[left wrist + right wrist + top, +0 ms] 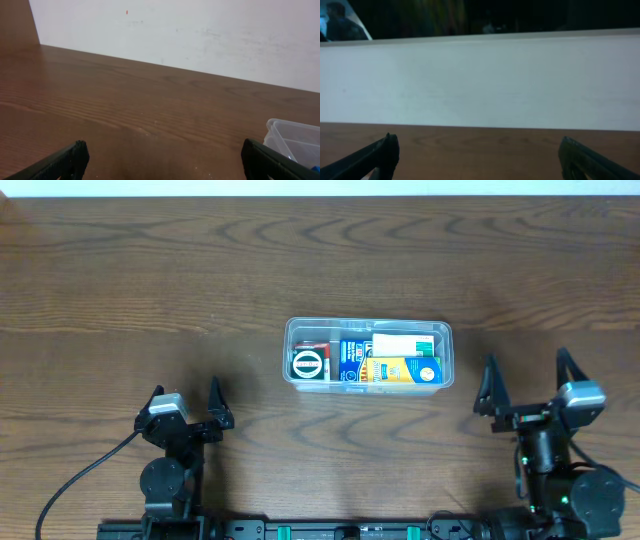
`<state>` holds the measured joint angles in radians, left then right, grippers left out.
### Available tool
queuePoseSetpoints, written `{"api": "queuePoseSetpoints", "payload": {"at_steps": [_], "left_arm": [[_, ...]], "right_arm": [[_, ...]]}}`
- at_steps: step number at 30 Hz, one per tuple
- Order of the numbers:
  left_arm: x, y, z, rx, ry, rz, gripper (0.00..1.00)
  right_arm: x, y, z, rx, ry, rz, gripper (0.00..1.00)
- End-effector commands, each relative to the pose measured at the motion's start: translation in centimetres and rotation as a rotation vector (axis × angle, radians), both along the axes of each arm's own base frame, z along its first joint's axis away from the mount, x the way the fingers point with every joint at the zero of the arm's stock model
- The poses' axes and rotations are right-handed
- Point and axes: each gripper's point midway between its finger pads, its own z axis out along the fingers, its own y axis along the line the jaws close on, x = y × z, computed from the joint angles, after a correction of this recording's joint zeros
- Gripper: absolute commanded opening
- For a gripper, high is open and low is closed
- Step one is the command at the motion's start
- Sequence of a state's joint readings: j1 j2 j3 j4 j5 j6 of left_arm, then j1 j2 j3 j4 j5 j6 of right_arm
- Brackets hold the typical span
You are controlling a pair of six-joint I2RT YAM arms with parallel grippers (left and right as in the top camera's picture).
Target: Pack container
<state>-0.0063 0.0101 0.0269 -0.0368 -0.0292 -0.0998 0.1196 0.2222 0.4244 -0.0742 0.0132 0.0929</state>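
The clear plastic container (368,355) rests in the middle of the table, holding a round black-and-white item, a blue box, a white-green box and a yellow box. Its far-left corner shows as the container (295,137) at the right edge of the left wrist view. My left gripper (185,402) sits open at the front left, well short of the tub, with nothing between its fingers (67,160). On the front right my right gripper (530,378) also stands open and empty, just right of the tub, and its fingers (382,155) frame bare table.
Brown wood-grain tabletop (150,280) extends all around the tub. A white wall (480,80) runs along the far edge of the table. Arm bases and a cable (75,485) lie at the front edge.
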Motion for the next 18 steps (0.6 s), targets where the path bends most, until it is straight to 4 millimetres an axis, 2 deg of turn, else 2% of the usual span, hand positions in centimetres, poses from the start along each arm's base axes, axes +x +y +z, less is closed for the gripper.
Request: {"api": "queuePoseSetpoints", "payload": {"at_steps": [1,6,13,18], "left_arm": [[-0.1,0.3,-1.8,0.014,0.052,0.012,0.98],[-0.1,0.3,-1.8,0.014,0.052,0.012,0.98],[-0.1,0.3,-1.8,0.014,0.053,0.012,0.98],[-0.1,0.3,-1.8,0.014,0.052,0.012,0.98]], "right_arm": [[-0.3,0.3,-1.2,-0.020,-0.035,0.019,0.99],[-0.5,0.3,-2.9,-0.015,-0.087,0.018,0.99],[-0.6,0.6,-4.1,-0.009,-0.170,0.035,0.99],[-0.1,0.6,-5.6,0.011,-0.166,0.040,0.99]]}}
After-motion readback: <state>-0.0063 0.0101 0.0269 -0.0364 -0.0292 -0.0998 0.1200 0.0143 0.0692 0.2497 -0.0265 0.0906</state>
